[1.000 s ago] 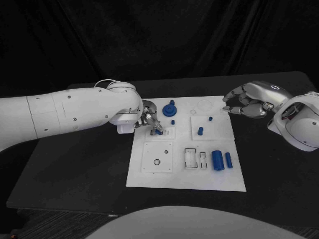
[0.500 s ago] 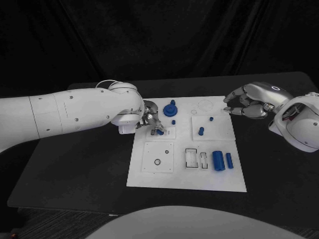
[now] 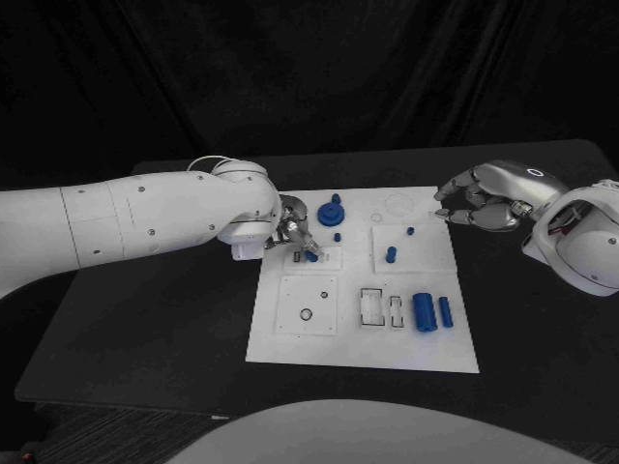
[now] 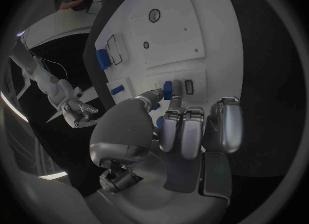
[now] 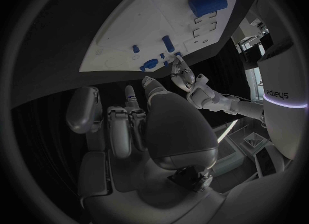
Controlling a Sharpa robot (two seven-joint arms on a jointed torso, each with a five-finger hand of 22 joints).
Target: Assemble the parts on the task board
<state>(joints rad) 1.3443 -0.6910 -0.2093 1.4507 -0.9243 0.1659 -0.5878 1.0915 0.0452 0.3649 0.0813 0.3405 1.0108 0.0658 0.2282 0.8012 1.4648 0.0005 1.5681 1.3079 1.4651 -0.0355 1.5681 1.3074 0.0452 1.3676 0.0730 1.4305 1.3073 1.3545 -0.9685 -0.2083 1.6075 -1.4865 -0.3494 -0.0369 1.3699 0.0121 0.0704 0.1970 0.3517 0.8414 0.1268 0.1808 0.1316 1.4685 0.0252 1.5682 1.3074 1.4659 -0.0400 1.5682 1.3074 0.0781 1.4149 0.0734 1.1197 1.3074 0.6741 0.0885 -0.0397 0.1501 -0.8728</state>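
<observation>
Left hand [image 3: 290, 235] is over the upper-left part of the task board [image 3: 363, 353], thumb and a fingertip pinching a small blue peg [image 4: 167, 89] right at a small white block on the board. Right hand [image 3: 480, 206] hovers just off the board's far right corner above the counter [image 3: 157, 319], fingers curled in, holding nothing. Other blue parts sit on the board: a round knobbed piece [image 3: 329, 210] near the top, a short pin [image 3: 389, 254] mid-board, a fat cylinder [image 3: 423, 311] and a slim one [image 3: 445, 310] side by side lower right.
</observation>
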